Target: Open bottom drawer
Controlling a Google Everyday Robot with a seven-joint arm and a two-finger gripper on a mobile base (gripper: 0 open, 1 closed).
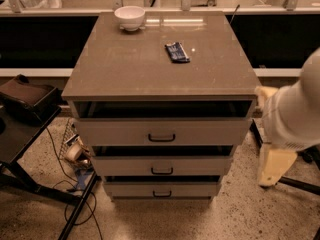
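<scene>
The gripper hangs right of the bottom drawer — well apart.

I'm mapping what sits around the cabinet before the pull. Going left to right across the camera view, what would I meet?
black bag → white bowl → blue packet → end effector, low beside the right side of the cabinet. The bottom drawer spans the middle under bowl and packet, so it is left out of the order.

The gripper hangs to the right of the cabinet, apart from the bottom drawer with its black handle.
</scene>
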